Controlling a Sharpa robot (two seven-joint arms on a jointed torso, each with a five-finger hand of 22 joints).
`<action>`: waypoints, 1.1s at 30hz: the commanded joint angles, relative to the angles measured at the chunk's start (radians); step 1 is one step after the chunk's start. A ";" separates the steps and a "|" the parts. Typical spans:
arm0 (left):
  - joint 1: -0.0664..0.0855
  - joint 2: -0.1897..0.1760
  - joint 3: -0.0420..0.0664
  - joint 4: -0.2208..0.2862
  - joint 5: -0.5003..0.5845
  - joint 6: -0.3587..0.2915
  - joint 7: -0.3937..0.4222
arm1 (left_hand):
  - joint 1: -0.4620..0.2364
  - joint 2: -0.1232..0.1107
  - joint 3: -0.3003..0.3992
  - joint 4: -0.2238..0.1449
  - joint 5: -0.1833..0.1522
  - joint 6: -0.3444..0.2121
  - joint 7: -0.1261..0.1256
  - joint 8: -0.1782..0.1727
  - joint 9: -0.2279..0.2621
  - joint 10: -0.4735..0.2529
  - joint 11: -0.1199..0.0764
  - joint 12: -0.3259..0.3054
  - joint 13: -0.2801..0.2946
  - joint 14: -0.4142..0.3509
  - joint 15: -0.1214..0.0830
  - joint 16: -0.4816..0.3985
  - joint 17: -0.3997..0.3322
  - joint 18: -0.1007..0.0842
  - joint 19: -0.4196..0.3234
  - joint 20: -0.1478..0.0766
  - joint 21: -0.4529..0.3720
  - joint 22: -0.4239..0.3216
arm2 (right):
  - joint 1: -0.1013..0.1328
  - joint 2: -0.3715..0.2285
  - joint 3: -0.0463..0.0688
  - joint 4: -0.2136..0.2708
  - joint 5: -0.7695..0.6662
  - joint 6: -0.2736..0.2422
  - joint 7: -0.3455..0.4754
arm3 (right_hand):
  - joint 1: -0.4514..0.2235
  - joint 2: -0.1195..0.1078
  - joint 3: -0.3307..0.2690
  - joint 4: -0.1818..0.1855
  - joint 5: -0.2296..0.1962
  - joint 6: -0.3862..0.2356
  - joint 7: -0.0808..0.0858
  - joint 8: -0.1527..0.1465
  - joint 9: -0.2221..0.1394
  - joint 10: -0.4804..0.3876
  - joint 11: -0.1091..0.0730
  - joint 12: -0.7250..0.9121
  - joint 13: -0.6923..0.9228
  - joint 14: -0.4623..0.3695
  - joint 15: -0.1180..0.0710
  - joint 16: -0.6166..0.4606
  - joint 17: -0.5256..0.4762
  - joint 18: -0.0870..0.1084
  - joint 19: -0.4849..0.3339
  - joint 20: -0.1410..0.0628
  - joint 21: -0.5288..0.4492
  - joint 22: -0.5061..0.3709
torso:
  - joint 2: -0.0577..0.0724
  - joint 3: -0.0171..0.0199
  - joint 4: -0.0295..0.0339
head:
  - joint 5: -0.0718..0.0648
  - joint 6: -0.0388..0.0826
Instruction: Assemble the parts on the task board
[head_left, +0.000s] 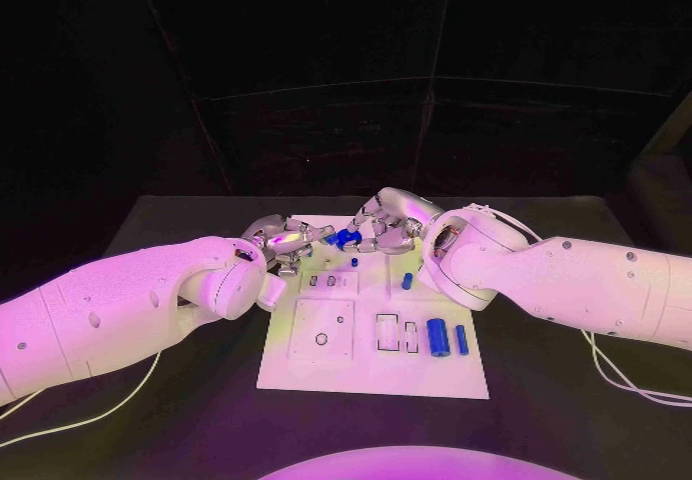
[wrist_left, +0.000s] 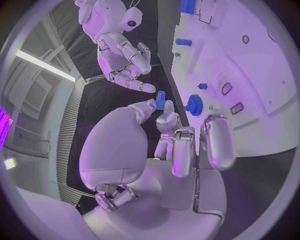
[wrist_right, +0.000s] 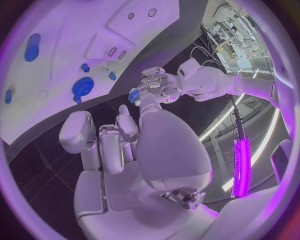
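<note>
The white task board (head_left: 372, 372) lies in the middle of the black table. Near its far edge my left hand (head_left: 281, 243) pinches a small blue part (wrist_left: 161, 98) between thumb and a fingertip. That part (wrist_right: 134, 95) hangs just inside the board's edge. My right hand (head_left: 384, 226) faces the left hand, its fingers apart and empty, fingertips (wrist_left: 146, 88) a short gap from the part. A blue gear (wrist_left: 194, 105) sits on the board beside my left fingers. Nearby stands a small blue peg (wrist_left: 202, 86).
Two blue cylinders (head_left: 437, 337) (head_left: 462, 340) lie side by side on the board's near right. A short blue piece (head_left: 410, 281) rests mid-board by my right forearm. Several empty slots (head_left: 389, 332) open in the board. White cables (head_left: 620, 375) trail on the table at right.
</note>
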 joint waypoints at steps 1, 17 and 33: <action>0.001 0.001 0.001 0.004 0.015 0.002 0.025 | 0.013 0.001 0.132 -0.132 0.005 -0.001 -0.001 -0.006 -0.001 -0.008 0.000 -0.005 -0.002 0.104 0.002 0.003 0.263 0.001 0.002 0.002 -0.005 0.045 | 0.000 0.010 0.000 -0.007 -0.009 -0.030 -0.027 | -0.010 -0.001 -0.006 0.000 -0.004 0.004 -0.002 -0.003 -0.001 0.000 -0.007 0.005 0.000 0.065 -0.006 -0.005 0.085 0.015 0.000 -0.008 -0.006 -0.001 | 0.000 -0.0006 0.0010 | 0.000 0.000; 0.001 0.001 0.001 0.009 0.015 0.004 0.024 | 0.012 0.000 0.134 -0.136 0.008 0.000 0.001 -0.007 -0.003 -0.007 0.002 -0.007 -0.003 0.104 0.002 0.003 0.263 0.001 0.002 0.002 -0.006 0.045 | -0.017 0.052 0.000 -0.022 -0.075 -0.014 -0.100 | -0.091 -0.029 -0.076 0.034 -0.025 -0.014 0.004 -0.013 -0.003 -0.024 0.001 -0.012 -0.020 0.063 -0.001 -0.013 0.078 0.020 -0.011 -0.004 -0.023 -0.027 | 0.000 -0.0005 0.0003 | 0.001 -0.003; 0.001 0.004 0.001 0.011 0.015 0.015 0.016 | 0.011 0.001 0.136 -0.139 0.012 0.001 0.001 -0.007 -0.003 -0.003 0.002 -0.002 0.002 0.104 0.003 0.003 0.263 0.001 0.002 0.003 -0.006 0.045 | -0.024 0.070 0.000 -0.032 -0.134 -0.064 -0.174 | -0.170 -0.030 -0.090 0.037 -0.027 0.005 -0.002 0.004 0.001 -0.023 -0.004 -0.001 -0.018 0.063 -0.004 -0.016 0.076 0.020 -0.006 -0.005 -0.023 -0.025 | 0.001 -0.0003 0.0006 | 0.003 -0.004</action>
